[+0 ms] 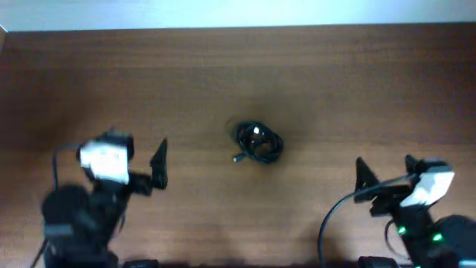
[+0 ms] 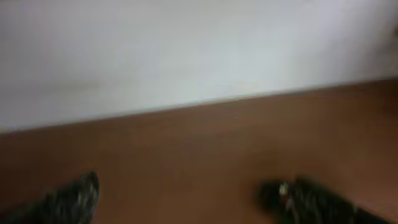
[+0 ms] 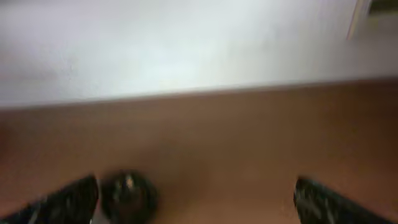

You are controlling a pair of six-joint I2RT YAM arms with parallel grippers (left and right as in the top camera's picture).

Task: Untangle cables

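Black cables (image 1: 258, 141) bundled in tight coil at centre of brown wooden desk (image 1: 223, 74), one plug end sticking out on left side. Left fingers (image 2: 74, 200) spread wide, grasping nothing. Right fingers (image 3: 323, 202) likewise released, empty. Both sets well apart from coil, one each side.

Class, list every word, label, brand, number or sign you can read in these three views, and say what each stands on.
None can be read.
The cables and the table show no print, and both wrist views are too blurred to show any.
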